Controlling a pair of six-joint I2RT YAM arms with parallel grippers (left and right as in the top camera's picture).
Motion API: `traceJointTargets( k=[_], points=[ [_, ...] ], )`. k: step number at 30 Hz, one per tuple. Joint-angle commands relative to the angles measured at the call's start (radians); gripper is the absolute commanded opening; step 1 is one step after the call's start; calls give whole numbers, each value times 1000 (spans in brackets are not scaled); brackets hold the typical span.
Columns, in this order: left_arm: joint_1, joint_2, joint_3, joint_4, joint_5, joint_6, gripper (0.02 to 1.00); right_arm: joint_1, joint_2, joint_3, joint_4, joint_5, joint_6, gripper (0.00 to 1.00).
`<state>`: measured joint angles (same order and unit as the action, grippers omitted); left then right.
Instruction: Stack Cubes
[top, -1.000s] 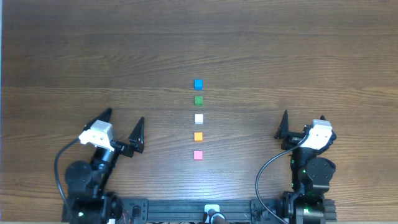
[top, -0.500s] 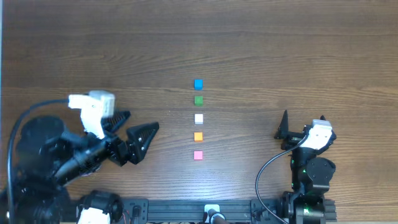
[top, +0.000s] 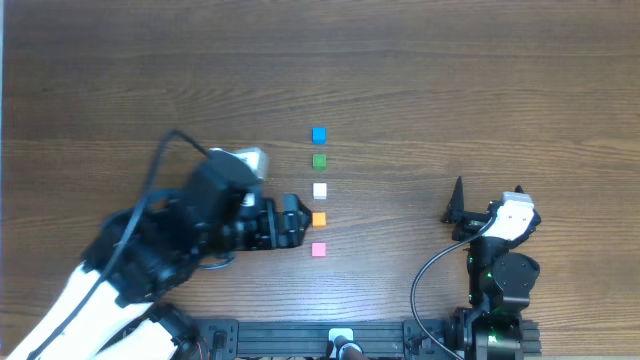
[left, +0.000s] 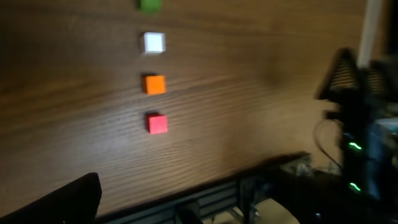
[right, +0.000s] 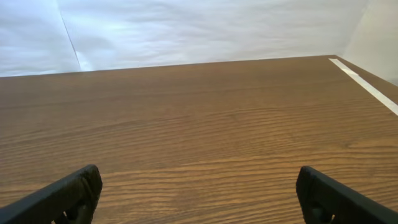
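Observation:
Five small cubes lie in a column at the table's middle: blue (top: 319, 135), green (top: 319, 161), white (top: 319, 190), orange (top: 319, 219) and pink (top: 319, 249), nearest the arms. My left gripper (top: 291, 222) is raised just left of the orange cube. Its wrist view looks down on the green (left: 149, 5), white (left: 153, 42), orange (left: 155, 84) and pink (left: 157, 124) cubes, with one finger (left: 78, 200) at the corner, wide of them and holding nothing. My right gripper (top: 488, 192) rests open at the right, far from the cubes, with bare table between its fingers (right: 68, 193).
The wooden table (top: 450, 90) stretches bare around the cube column. The right arm (left: 351, 118) and the base rail (top: 330, 335) stand along the near edge. A pale tape strip (right: 367, 84) marks the table's far corner in the right wrist view.
My left arm has risen from its rest at the left and swung toward the middle, bringing its gripper beside the orange cube. The right arm and the cubes have not moved.

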<state>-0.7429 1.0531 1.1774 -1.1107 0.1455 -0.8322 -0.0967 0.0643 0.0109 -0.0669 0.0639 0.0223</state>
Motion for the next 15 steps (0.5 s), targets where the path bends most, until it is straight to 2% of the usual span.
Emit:
traceJointTargets(
  k=[1, 3, 8, 15],
  points=[
    [-183, 143, 6, 3, -185, -239, 996, 4, -3, -5, -1, 8, -1, 993],
    [-250, 220, -16, 11, -222, -328, 993, 4, -3, -5, -1, 8, -1, 991],
    [-323, 351, -71, 128, -254, -380, 996, 4, -3, -5, -1, 8, -1, 993],
    [-328, 524, -82, 183, -259, -411, 987, 4, -3, -5, -1, 8, -2, 991]
  ],
)
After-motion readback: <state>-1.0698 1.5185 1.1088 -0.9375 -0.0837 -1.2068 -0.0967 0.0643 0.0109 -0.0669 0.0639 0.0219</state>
